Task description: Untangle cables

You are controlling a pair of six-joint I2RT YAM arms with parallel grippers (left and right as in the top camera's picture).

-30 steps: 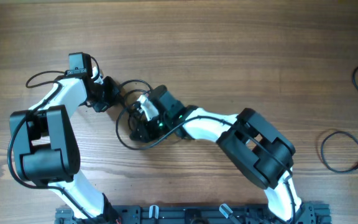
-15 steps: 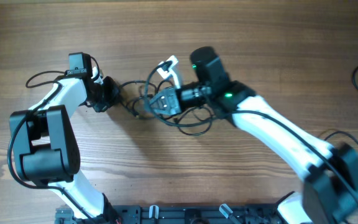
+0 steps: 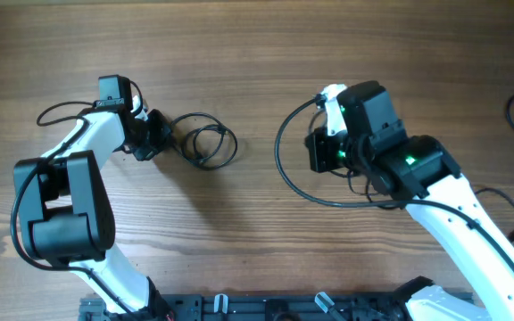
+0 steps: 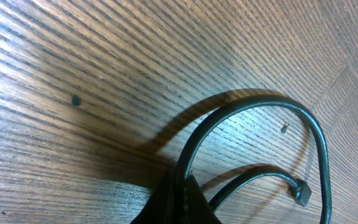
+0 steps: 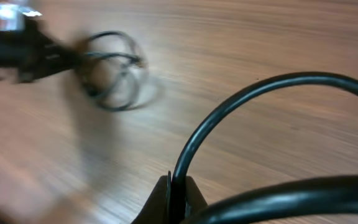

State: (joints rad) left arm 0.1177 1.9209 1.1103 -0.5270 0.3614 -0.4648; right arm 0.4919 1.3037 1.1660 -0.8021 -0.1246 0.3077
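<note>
The right gripper (image 5: pixel 174 198) is pinched tight on 1 long cable (image 5: pixel 229 109), which hangs in loops above the table (image 3: pixel 239 250). Level with it, the left gripper (image 4: pixel 180 193) is clamped on a small coiled cable (image 3: pixel 205 143). 2 more cables (image 3: pixel 463 217) lie at the right edge.

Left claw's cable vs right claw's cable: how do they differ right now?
The left cable is wound in small overlapping loops; the right cable hangs in loops above the table. The left cable's footprint is compact, the right cable's about the same. Both are thin, black and pinched: left claw, right claw.
</note>
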